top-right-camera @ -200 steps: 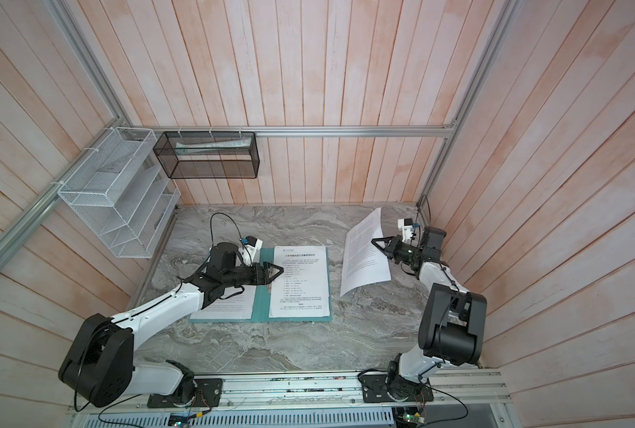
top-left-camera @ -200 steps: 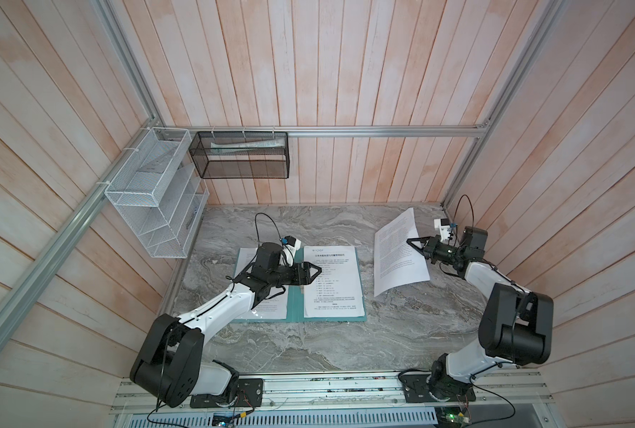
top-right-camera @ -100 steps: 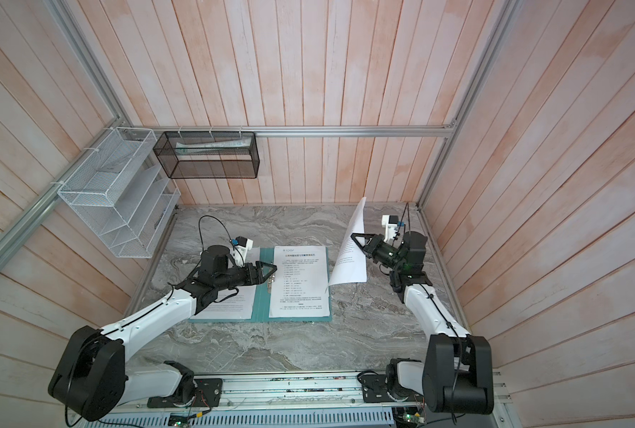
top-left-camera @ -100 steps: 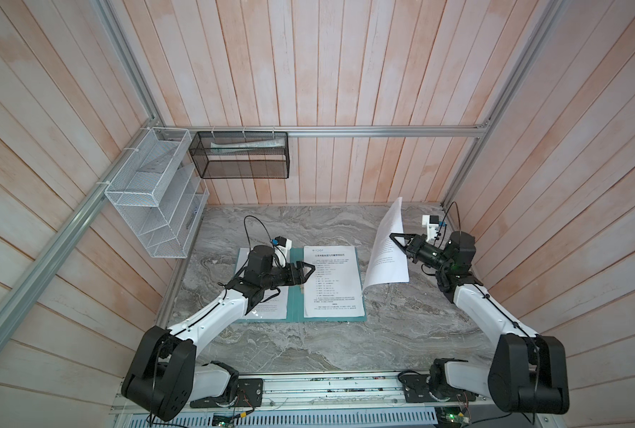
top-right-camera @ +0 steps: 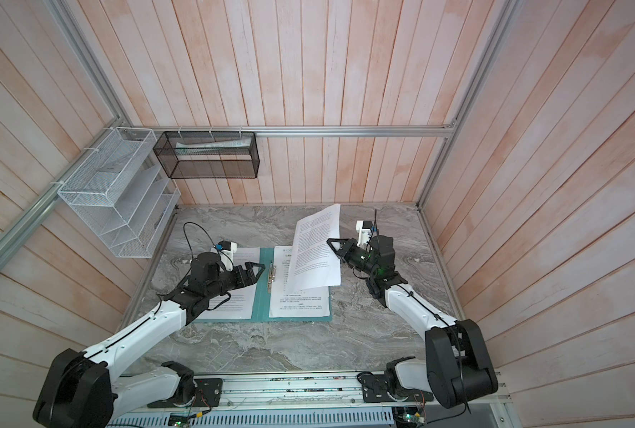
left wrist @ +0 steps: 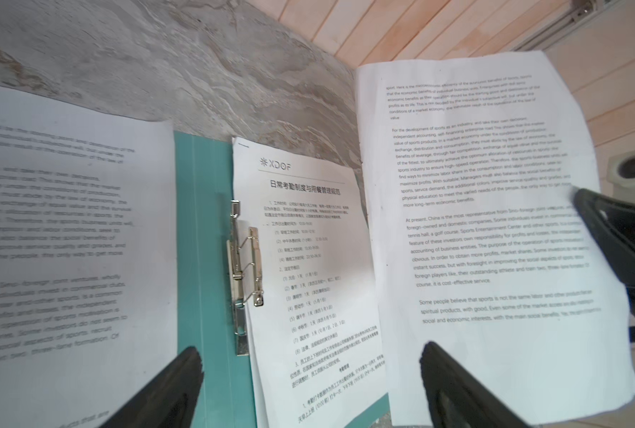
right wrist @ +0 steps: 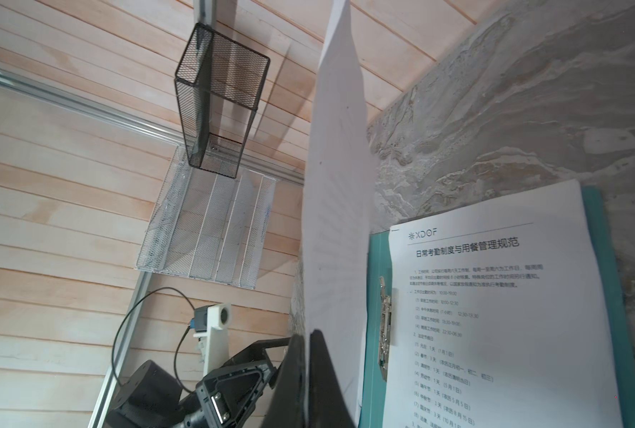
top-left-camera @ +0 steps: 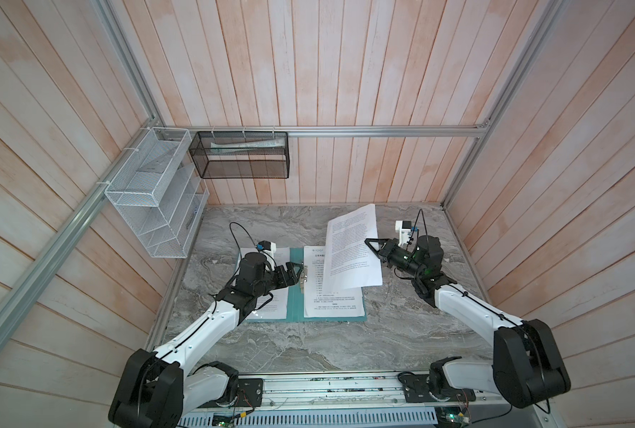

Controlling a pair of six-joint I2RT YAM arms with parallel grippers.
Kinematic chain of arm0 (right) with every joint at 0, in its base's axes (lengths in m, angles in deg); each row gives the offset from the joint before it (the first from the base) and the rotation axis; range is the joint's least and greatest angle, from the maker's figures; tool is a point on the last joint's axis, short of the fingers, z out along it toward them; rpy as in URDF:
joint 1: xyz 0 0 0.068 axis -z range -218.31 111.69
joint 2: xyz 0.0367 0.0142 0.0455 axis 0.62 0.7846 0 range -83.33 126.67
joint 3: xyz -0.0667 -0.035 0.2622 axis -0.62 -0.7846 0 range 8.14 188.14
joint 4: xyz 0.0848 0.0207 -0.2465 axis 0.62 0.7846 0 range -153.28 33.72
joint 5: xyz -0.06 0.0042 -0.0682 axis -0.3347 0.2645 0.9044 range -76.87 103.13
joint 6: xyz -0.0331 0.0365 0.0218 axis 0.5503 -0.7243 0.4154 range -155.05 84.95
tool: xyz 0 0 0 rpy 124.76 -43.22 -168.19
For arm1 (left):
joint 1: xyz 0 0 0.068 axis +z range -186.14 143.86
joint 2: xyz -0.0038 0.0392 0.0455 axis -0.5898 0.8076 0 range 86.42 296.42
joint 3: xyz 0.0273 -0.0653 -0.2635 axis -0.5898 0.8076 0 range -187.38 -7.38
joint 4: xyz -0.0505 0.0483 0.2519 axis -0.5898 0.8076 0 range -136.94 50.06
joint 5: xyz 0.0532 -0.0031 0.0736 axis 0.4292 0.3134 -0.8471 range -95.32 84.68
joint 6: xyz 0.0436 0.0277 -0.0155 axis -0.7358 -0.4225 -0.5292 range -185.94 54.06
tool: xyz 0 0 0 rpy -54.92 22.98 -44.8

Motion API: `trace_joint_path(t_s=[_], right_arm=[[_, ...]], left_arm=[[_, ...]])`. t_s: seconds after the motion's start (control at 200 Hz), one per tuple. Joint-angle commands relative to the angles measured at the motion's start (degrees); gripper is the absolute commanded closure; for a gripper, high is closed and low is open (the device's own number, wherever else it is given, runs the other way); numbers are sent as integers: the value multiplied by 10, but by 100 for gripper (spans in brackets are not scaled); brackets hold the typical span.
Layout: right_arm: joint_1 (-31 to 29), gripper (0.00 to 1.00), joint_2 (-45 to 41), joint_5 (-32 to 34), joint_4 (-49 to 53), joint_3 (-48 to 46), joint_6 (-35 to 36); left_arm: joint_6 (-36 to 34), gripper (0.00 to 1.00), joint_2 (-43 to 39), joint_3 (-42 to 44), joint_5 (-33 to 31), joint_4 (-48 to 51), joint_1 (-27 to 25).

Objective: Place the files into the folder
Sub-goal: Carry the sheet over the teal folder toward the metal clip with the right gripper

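The teal folder (top-left-camera: pixel 295 304) (top-right-camera: pixel 262 296) (left wrist: pixel 204 259) (right wrist: pixel 375 296) lies open on the marble table. A text sheet (top-left-camera: pixel 271 300) (left wrist: pixel 67 241) covers its left half. A sheet with a heading (top-left-camera: pixel 332 300) (left wrist: pixel 308 259) (right wrist: pixel 494 315) covers its right half. My right gripper (top-left-camera: pixel 368 242) (top-right-camera: pixel 330 242) (right wrist: pixel 307 335) is shut on the edge of a third sheet (top-left-camera: pixel 351 252) (left wrist: pixel 494 222) (right wrist: pixel 338 185). That sheet hangs tilted in the air over the folder's right half. My left gripper (top-left-camera: pixel 298 269) (top-right-camera: pixel 260 268) (left wrist: pixel 308 350) stands open and empty just above the spine, by the metal clip (left wrist: pixel 243 266).
A white wire rack (top-left-camera: pixel 156 200) and a black mesh basket (top-left-camera: pixel 241 155) with rolled papers hang on the back left walls. Wooden walls with aluminium rails close in the table on three sides. Bare marble (top-left-camera: pixel 308 344) lies in front of the folder.
My right gripper has carried the held sheet leftward, from beside the folder to over its right half. The left gripper stays at the spine clip.
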Motion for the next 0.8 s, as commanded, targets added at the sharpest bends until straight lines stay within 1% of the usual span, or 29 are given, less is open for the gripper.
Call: trace_joint_path(t_s=[0.0, 0.16, 0.235, 0.37, 0.575, 0.795], right_arm=[[-4, 100, 26, 28, -20, -2, 11], [-9, 100, 71, 51, 4, -3, 39], [-9, 100, 95, 43, 0, -10, 46], [-9, 100, 133, 7, -17, -24, 54], [-10, 100, 136, -13, -22, -53, 72], [-15, 100, 146, -40, 4, -42, 112]], left_arm=[[0, 6, -20, 17, -52, 20, 9], [3, 6, -31, 26, -34, 7, 19], [0, 6, -34, 25, -37, 9, 20], [-4, 7, -39, 28, -37, 10, 22], [-8, 6, -47, 34, -34, 14, 21], [-6, 6, -44, 44, -25, 8, 22]])
